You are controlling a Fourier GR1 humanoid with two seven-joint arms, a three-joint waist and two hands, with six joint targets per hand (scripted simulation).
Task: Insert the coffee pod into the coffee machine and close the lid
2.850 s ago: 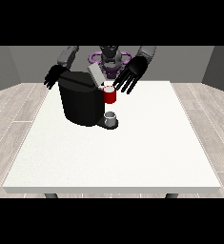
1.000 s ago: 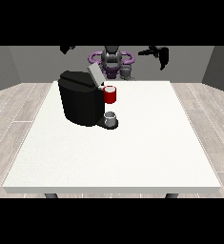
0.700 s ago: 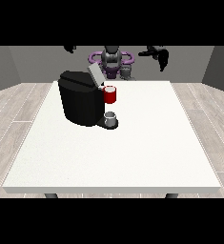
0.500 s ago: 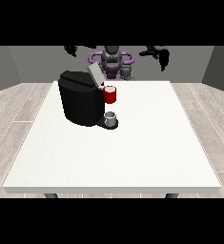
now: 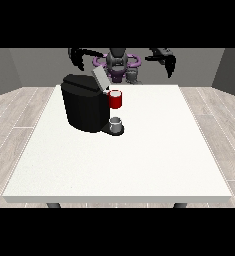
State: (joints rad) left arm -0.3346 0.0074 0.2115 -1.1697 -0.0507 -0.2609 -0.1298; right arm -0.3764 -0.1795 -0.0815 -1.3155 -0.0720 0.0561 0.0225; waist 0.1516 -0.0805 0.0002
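The black coffee machine (image 5: pixel 85 107) stands on the white table (image 5: pixel 139 160), left of its middle, with its grey lid (image 5: pixel 99 78) tilted up. A red thing at the machine (image 5: pixel 115 99) sits at its front, and a grey thing (image 5: pixel 116 123) rests on its base below. Another small grey thing (image 5: pixel 133 76) shows at the table's far edge by the robot's torso; I cannot tell it for the pod. The hand at the view's left (image 5: pixel 78 56) and the hand at the view's right (image 5: pixel 167 60) hang high behind the table, fingers drooping, holding nothing.
The robot's torso (image 5: pixel 117 62) stands behind the table's far edge. The machine is the only tall thing on the table. Wood floor surrounds the table on both sides.
Since 2.9 s ago both hands have lifted away from the machine's top and moved to the view's right, up beside the torso. Over the last second the hand at the view's left has come down a little; the other barely shifts. The lid still stands tilted up.
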